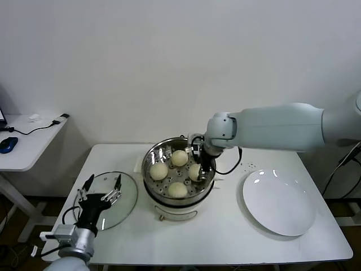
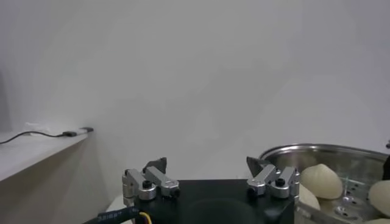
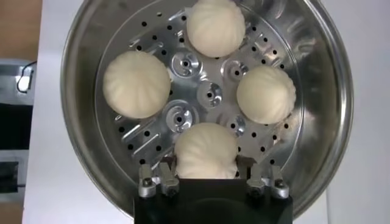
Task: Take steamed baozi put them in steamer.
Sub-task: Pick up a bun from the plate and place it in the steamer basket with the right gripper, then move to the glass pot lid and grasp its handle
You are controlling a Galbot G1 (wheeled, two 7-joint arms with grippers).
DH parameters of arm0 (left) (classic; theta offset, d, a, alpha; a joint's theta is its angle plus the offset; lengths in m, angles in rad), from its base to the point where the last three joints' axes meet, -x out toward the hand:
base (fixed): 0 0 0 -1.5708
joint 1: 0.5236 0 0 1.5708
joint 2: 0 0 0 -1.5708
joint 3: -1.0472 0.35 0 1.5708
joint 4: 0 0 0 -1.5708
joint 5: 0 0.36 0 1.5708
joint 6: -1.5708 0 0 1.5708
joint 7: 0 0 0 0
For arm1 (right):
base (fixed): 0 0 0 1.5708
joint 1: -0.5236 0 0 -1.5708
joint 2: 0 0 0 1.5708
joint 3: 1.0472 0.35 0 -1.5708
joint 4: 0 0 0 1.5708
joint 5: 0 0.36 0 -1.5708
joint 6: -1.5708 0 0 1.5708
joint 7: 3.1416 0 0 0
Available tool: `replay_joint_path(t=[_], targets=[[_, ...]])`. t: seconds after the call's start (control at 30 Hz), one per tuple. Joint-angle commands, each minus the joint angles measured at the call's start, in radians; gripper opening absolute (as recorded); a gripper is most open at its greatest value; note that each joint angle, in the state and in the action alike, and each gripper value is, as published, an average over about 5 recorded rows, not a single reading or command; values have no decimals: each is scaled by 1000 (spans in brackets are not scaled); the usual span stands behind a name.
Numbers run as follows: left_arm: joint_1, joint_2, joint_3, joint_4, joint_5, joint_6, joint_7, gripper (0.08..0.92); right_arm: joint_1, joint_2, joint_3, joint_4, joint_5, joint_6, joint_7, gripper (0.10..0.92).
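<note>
The shiny steel steamer (image 1: pixel 151 157) stands mid-table with four cream-white baozi on its perforated tray. Three lie free (image 1: pixel 179 158) (image 1: pixel 158 171) (image 1: pixel 177 189). My right gripper (image 1: pixel 203 169) reaches down inside the steamer's right side. In the right wrist view, my right gripper (image 3: pixel 206 167) has its fingers open on both sides of the fourth baozi (image 3: pixel 206 151), which rests on the tray (image 3: pixel 210 94). My left gripper (image 1: pixel 101 189) is open and empty, parked above the glass lid to the left of the steamer. It also shows in the left wrist view (image 2: pixel 206 165).
A round glass lid (image 1: pixel 121 197) lies on the table left of the steamer. A flat white plate (image 1: pixel 279 203) lies at the right. A side desk (image 1: pixel 22 141) with a mouse and cable stands at the far left.
</note>
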Motion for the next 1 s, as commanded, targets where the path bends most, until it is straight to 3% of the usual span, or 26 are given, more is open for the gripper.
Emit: replay_joint_path(t=[0.03,0.2,0.37,0.47,0.6,0.8,1.0], targets=[[3,1,0,-4,-1,-3,1,823,-19,10,6,-8,-9,-10,20,704],[7,4,-1,-6,-2,-8,0,823,-3,-22,54,-16,-8,20,-29,809],[10,7,-4,-9,-1,-16,2,823,60,-110,134,-18,2,98,-161,822],[13,9,-4,-13,-2,-24,10,823,71,-195,211,-21,30,115,-154,823],[18,11,-6,-15,-1,-39,16,823,-19,-318,383,-43,67,149,36,823],[12,21,-21,-4,36,-33,1,823,-328,-499,768,-48,31,275,518,823],[8,53,-42,0,49,-18,-15,823,-726,-725,1256,59,-69,294,556,823]])
